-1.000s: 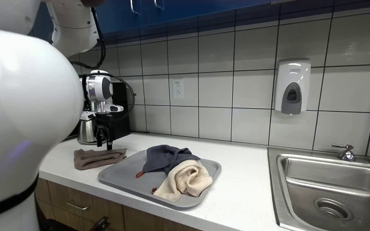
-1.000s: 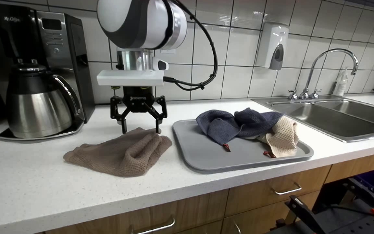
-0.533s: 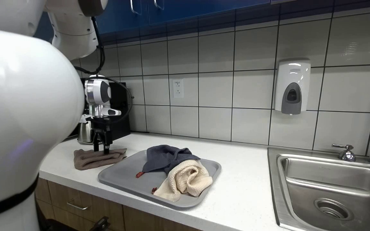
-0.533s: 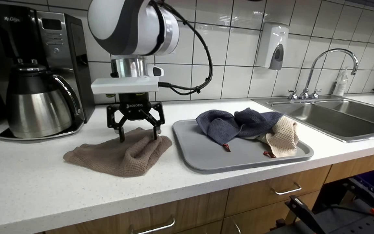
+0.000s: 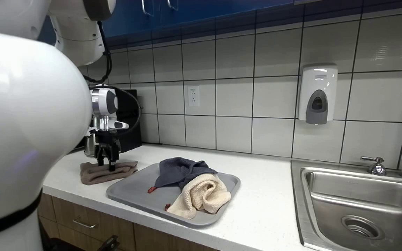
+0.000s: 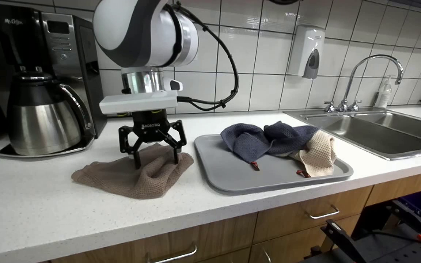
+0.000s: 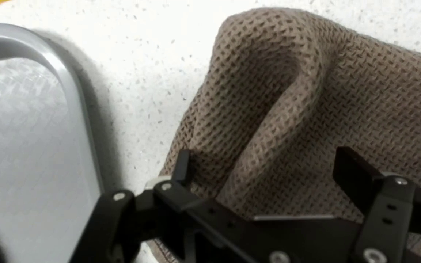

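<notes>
Tool (image 6: 156, 163): points down at the brown waffle-weave cloth (image 6: 122, 179), its two fingers spread wide, with loose fabric lying ungripped between them.
Fingertips (image 7: 347, 164): in the wrist view, one stands just inside the cloth's tray-side edge, the other over a flatter stretch of weave; whether they press on the fabric cannot be told.
Brown waffle-weave cloth: lies rumpled on the white speckled tabletop (image 6: 49, 212), a raised fold running between the fingers.
Gray tray (image 6: 228, 179): sits just beside the brown cloth, a strip of tabletop showing between them in the wrist view.
Navy cloth (image 6: 249, 142): bunched on the tray, a small red tab (image 6: 255, 165) at its corner.
Cream cloth (image 6: 322, 155): crumpled against the navy one, also on the tray.
Mr. Coffee brewer (image 6: 62, 54): stands on the far side of the brown cloth from the tray, holding a steel carafe (image 6: 44, 122).
Stainless sink (image 6: 389, 142): set into the tabletop, past the tray.
Tiled wall (image 5: 236, 97): carries a soap dispenser (image 5: 318, 94) and an outlet (image 5: 193, 96).
</notes>
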{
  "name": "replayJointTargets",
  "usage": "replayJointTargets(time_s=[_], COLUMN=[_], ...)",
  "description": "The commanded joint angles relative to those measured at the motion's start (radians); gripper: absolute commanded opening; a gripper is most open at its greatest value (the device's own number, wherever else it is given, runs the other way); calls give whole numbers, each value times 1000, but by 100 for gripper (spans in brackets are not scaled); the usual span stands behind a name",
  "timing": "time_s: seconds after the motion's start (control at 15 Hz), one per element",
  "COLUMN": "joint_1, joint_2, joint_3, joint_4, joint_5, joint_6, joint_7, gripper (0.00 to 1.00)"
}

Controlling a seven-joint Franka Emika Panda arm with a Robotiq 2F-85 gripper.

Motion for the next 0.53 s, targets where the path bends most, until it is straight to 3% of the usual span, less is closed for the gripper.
replayJointTargets(time_s=[0.0, 0.47], joint_1=[0, 0], joint_2=[8, 22], joint_3=[3, 3], joint_4=[11, 6], joint_5=[13, 16], joint_6=[-36, -24], joint_7=[30, 35], gripper=[100, 100])
